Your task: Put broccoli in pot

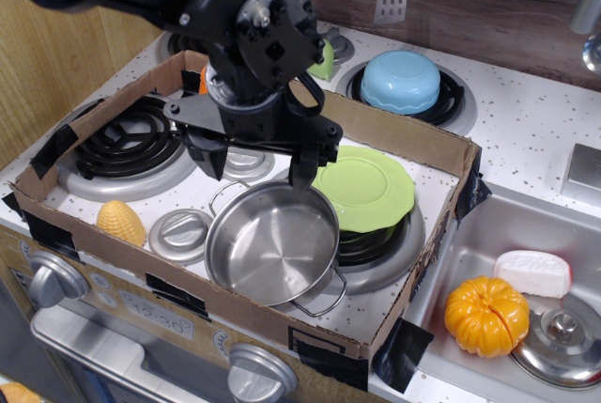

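My pincer (255, 157) hangs spread and empty just behind the pot (272, 242), fingers (302, 170) pointing down near its far rim. The broccoli (323, 60) sits well behind the pot, beyond the cardboard wall (394, 126), mostly hidden by my wrist. I judge I should rise clear of that wall, centre over the lumpy top, then descend and grip evenly on its sides.

Mostly hidden behind the gripper (254, 157): broccoli (324, 60) at far side, only a green sliver showing; arm cut off at top-left edge.
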